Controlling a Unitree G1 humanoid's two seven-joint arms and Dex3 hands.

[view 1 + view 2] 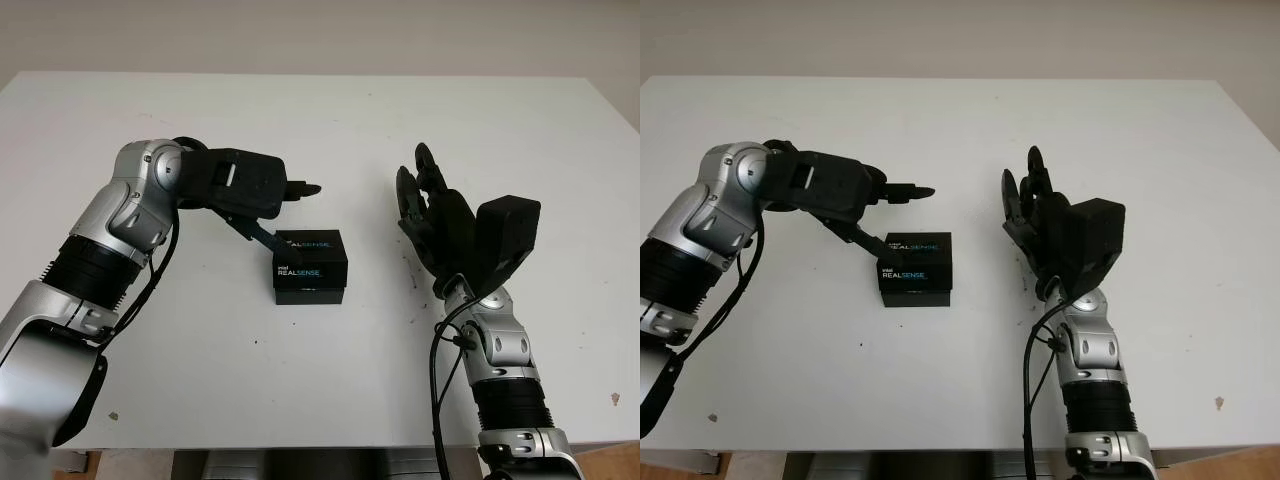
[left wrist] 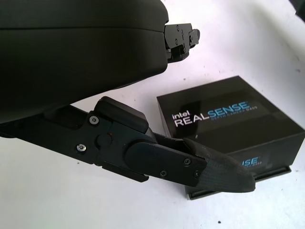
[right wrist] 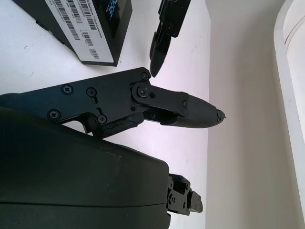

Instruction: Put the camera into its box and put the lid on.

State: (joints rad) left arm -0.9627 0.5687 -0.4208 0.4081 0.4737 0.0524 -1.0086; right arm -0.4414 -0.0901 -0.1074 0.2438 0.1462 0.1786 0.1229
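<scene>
We see a white table (image 1: pixel 330 120) with a black box (image 1: pixel 311 266) sitting a little left of its middle. The lid (image 2: pixel 224 112) is on the box: it carries white and blue "intel REALSENSE" lettering on its top and again on its near side, and a thin lip of the base shows under it along the near edge. The box is a low rectangular block whose long axis runs left to right across the table, nearly square to the table's near edge, and the lettering reads upright from the robot's side. We cannot see the camera itself, since the box is closed.

Our left hand (image 1: pixel 262 200) hovers at the far left corner of the box. One finger (image 1: pixel 262 236) slants down to the lid's left edge and appears to touch it in the left wrist view, while another finger (image 1: pixel 303 188) points to the right above the table, just beyond the box's far side. The hand does not close around anything; it is released.

Our right hand (image 1: pixel 425 205) is raised to the right of the box, well apart from it, holding nothing, with its fingers pointing toward the far side of the table. In the right wrist view we see the barcode label (image 3: pixel 76 24) on the box's right end.
</scene>
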